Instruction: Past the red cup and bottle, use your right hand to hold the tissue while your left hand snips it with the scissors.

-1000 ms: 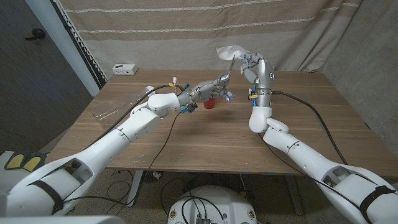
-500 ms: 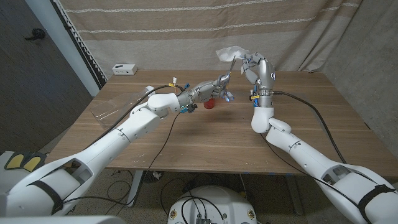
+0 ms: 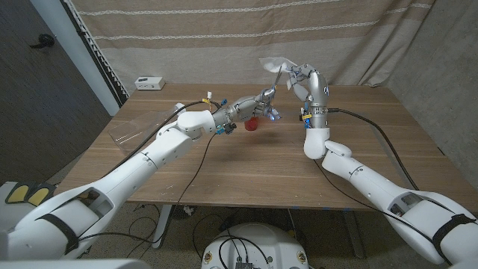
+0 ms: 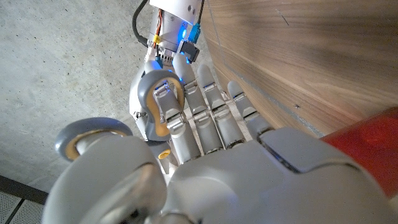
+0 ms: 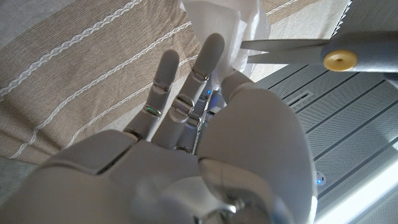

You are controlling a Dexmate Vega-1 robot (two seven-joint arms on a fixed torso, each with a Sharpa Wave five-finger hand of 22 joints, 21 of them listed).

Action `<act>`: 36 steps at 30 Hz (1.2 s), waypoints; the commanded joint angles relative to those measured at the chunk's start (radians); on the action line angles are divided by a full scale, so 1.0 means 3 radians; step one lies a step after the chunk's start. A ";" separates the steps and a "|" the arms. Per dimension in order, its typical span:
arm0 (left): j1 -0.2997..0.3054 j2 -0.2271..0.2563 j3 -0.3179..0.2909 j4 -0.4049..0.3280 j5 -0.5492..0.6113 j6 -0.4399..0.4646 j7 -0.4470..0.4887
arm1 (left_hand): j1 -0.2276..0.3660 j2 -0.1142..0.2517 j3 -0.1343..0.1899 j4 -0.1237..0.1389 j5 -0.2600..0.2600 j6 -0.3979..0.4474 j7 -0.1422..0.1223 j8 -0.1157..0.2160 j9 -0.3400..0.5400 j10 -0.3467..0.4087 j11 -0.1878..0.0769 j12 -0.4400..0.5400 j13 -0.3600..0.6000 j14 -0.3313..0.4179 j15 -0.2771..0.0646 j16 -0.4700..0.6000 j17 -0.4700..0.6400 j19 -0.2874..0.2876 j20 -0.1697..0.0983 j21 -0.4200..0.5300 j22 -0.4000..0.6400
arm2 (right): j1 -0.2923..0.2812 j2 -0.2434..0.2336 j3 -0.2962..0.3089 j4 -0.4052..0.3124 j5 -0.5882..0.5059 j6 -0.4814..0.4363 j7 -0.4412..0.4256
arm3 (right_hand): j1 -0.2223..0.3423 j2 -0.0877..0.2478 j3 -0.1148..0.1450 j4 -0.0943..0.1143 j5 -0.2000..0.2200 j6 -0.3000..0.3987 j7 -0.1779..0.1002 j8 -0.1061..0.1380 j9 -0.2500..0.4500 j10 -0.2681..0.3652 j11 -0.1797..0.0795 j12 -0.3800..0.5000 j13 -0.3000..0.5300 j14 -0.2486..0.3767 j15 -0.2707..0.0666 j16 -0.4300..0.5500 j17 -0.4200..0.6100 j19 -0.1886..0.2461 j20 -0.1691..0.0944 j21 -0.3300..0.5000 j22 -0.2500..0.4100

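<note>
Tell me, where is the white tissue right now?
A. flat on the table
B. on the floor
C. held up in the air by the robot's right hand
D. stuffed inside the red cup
C: the right hand holds the tissue up above the table, with the scissors reaching it.

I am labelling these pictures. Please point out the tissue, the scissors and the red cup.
tissue (image 3: 275,63), head view, on its white middle.
scissors (image 5: 311,50), right wrist view, on a blade.
red cup (image 3: 252,124), head view, on its side.
</note>
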 commanded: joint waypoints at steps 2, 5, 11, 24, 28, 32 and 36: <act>-0.0044 -0.0051 0.0015 0.0106 -0.0005 -0.0048 -0.0056 | 0.0019 -0.0019 0.0000 0.0026 0.0011 -0.0103 0.0111 0.0005 0.0008 0.0125 -0.0144 0.0016 -0.0009 0.0014 -0.0365 0.0014 0.0010 0.0002 0.0006 0.0003 0.0007 | 0.0071 -0.0058 -0.0117 0.0051 0.0060 0.0071 -0.0027 | 0.0009 0.0033 0.0022 0.0010 -0.0011 0.0019 -0.0012 0.0012 -0.0001 0.0005 0.0005 -0.0003 -0.0001 -0.0022 0.0005 -0.0013 0.0013 -0.0023 -0.0439 0.0001 -0.0003; -0.0039 -0.0044 0.0013 0.0103 -0.0002 -0.0041 -0.0051 | 0.0020 -0.0019 0.0001 0.0027 0.0011 -0.0102 0.0112 0.0006 0.0008 0.0130 -0.0142 0.0020 -0.0007 0.0013 -0.0365 0.0014 0.0009 0.0002 0.0005 0.0003 0.0007 | 0.0058 -0.0041 -0.0083 0.0072 0.0041 0.0105 -0.0027 | 0.0013 0.0038 0.0027 0.0009 -0.0018 0.0019 -0.0015 0.0013 -0.0004 0.0006 0.0006 -0.0006 -0.0003 -0.0026 0.0005 -0.0017 0.0014 -0.0028 -0.0440 -0.0001 -0.0005; -0.0033 -0.0039 0.0011 0.0100 -0.0005 -0.0035 -0.0051 | 0.0021 -0.0019 0.0001 0.0029 0.0011 -0.0100 0.0109 0.0007 0.0008 0.0131 -0.0146 0.0021 -0.0010 0.0013 -0.0367 0.0014 0.0009 0.0002 0.0005 0.0003 0.0006 | 0.0063 -0.0066 -0.0101 0.0066 0.0064 0.0148 -0.0005 | 0.0012 0.0040 0.0026 0.0009 -0.0028 0.0018 -0.0015 0.0015 -0.0009 0.0007 0.0001 -0.0008 -0.0003 -0.0026 0.0005 -0.0018 0.0021 -0.0027 -0.0439 0.0007 -0.0003; -0.0049 -0.0066 0.0011 0.0149 -0.0002 -0.0075 -0.0067 | 0.0025 -0.0014 0.0004 0.0035 0.0011 -0.0083 0.0121 0.0009 -0.0001 0.0141 -0.0142 0.0028 -0.0015 0.0021 -0.0369 0.0018 0.0008 0.0007 0.0000 0.0006 0.0005 | 0.0089 -0.0097 -0.0158 0.0076 0.0102 0.0290 0.0051 | 0.0014 0.0044 0.0030 0.0007 -0.0045 0.0018 -0.0013 0.0021 -0.0020 0.0011 0.0009 -0.0008 0.0001 -0.0024 0.0005 -0.0022 0.0033 -0.0033 -0.0438 0.0009 -0.0007; -0.0059 -0.0082 0.0015 0.0171 -0.0007 -0.0086 -0.0083 | 0.0028 -0.0012 0.0005 0.0037 0.0011 -0.0081 0.0113 0.0009 -0.0003 0.0146 -0.0132 0.0029 -0.0019 0.0018 -0.0365 0.0016 0.0008 0.0009 -0.0002 0.0007 0.0005 | 0.0079 -0.0104 -0.0153 0.0056 0.0127 0.0309 0.0091 | 0.0012 0.0045 0.0030 0.0008 -0.0050 0.0010 -0.0008 0.0020 -0.0025 0.0017 0.0010 -0.0013 -0.0006 -0.0020 0.0005 -0.0023 0.0037 -0.0033 -0.0437 0.0012 -0.0007; -0.0059 -0.0098 0.0016 0.0189 -0.0016 -0.0108 -0.0096 | 0.0032 -0.0010 0.0006 0.0037 0.0011 -0.0082 0.0123 0.0009 -0.0003 0.0153 -0.0136 0.0031 -0.0024 0.0016 -0.0368 0.0015 0.0008 0.0012 0.0000 0.0008 0.0005 | 0.0065 -0.0107 -0.0144 0.0040 0.0150 0.0320 0.0130 | 0.0012 0.0048 0.0032 0.0008 -0.0052 0.0012 -0.0002 0.0023 -0.0028 0.0018 0.0011 -0.0014 -0.0007 -0.0023 0.0005 -0.0029 0.0034 -0.0030 -0.0437 0.0015 -0.0008; -0.0051 -0.0100 0.0015 0.0184 -0.0021 -0.0116 -0.0099 | 0.0046 0.0002 0.0014 0.0035 0.0014 -0.0079 0.0121 0.0010 -0.0004 0.0150 -0.0155 0.0032 -0.0022 0.0020 -0.0370 0.0017 0.0008 0.0011 -0.0003 0.0008 0.0004 | 0.0065 -0.0098 -0.0133 0.0047 0.0165 0.0334 0.0146 | 0.0012 0.0052 0.0033 0.0009 -0.0055 0.0009 -0.0005 0.0024 -0.0031 0.0017 0.0010 -0.0011 0.0000 -0.0020 0.0005 -0.0033 0.0034 -0.0026 -0.0438 0.0019 -0.0007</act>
